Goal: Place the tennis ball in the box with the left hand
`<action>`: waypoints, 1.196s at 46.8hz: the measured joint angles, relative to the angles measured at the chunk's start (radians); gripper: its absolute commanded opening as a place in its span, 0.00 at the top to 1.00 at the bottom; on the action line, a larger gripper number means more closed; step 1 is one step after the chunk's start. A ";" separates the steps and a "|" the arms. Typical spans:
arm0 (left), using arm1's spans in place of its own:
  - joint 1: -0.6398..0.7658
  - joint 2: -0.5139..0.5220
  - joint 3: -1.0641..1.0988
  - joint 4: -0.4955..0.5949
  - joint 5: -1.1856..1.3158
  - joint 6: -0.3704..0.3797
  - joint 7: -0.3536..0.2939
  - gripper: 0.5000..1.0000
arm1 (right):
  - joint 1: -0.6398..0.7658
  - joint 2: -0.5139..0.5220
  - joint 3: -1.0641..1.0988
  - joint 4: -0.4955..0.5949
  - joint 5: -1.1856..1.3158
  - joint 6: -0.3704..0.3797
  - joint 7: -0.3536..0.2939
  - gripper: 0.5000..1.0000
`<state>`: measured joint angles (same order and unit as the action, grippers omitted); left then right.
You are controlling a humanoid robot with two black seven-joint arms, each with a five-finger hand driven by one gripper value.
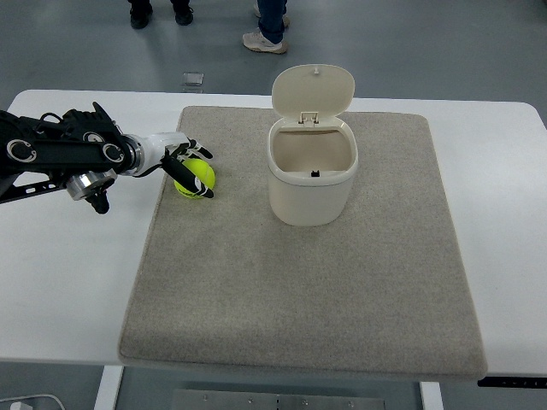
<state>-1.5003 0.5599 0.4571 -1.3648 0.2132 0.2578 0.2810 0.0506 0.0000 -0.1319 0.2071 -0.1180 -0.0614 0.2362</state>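
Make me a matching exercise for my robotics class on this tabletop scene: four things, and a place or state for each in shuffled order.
1. tennis ball
2. box
3. lid
4. left hand

A. flipped up and open
B. at the mat's left edge
C. curled around the ball
D. mid-mat, inside looks empty

Pairs: 1-B, 2-D, 3-A, 4-C

Left arm (pixel 51 158) cut off at frame's left edge. People's legs (pixel 269 26) cropped by top edge. Tennis ball (pixel 198 178) partly hidden under fingers (pixel 190 154). Small dark item inside box (pixel 312 175) unidentifiable.
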 measured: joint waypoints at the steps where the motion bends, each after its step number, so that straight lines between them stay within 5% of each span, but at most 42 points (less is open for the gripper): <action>1: 0.000 0.000 0.000 0.000 0.000 0.000 0.000 0.32 | 0.000 0.000 0.000 0.000 0.000 0.000 0.000 0.12; 7: -0.001 -0.001 0.000 -0.003 0.000 0.000 0.003 0.45 | 0.000 0.000 0.000 0.000 0.000 0.000 0.000 0.12; 14: -0.002 -0.001 0.000 -0.004 0.001 -0.004 0.016 0.81 | 0.000 0.000 0.000 0.000 0.000 0.000 0.000 0.12; 20: -0.003 -0.002 0.000 -0.012 0.001 -0.012 0.018 1.00 | 0.000 0.000 0.000 0.000 0.000 0.000 0.000 0.12; 56: -0.017 0.005 -0.035 -0.016 -0.098 -0.037 0.033 1.00 | 0.000 0.000 0.000 0.000 0.000 0.000 0.000 0.12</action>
<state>-1.5168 0.5645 0.4223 -1.3810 0.1155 0.2208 0.3145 0.0506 0.0000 -0.1319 0.2071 -0.1182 -0.0614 0.2362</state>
